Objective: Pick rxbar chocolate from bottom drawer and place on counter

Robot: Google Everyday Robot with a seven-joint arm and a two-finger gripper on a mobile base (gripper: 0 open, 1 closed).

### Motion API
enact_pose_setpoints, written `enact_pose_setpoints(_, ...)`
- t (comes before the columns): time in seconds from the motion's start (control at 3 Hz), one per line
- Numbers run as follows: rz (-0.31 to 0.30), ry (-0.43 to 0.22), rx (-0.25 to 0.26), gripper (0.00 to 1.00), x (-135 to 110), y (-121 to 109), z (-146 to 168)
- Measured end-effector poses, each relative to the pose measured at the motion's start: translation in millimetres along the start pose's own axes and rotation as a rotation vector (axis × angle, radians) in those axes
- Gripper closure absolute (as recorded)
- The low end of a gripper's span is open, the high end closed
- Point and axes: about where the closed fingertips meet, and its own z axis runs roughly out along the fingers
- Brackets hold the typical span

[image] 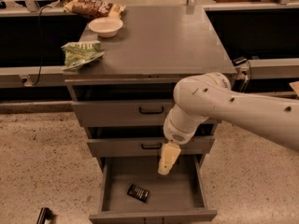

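Observation:
The rxbar chocolate (138, 192) is a small black wrapper lying flat on the floor of the open bottom drawer (187, 197), left of centre. My gripper (167, 160) hangs from the white arm above the drawer's back middle, up and to the right of the bar and not touching it. It holds nothing. The counter (163, 41) is the grey cabinet top above.
On the counter sit a green snack bag (80, 53) at the front left, a pale bowl (106, 26) and a brown-and-yellow snack bag (93, 6) at the back left. Two shallower drawers with black handles (151, 110) are closed. A dark object (44, 215) lies on the floor.

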Motion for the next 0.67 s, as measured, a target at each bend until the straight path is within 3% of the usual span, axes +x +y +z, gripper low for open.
enact_pose_setpoints(0.33,-0.004,0.013,-0.063,0.00,15.5,27.0,60.5)
enact_pose_setpoints(0.67,-0.021,-0.138,-0.064,0.00,9.7,48.9,110.8)
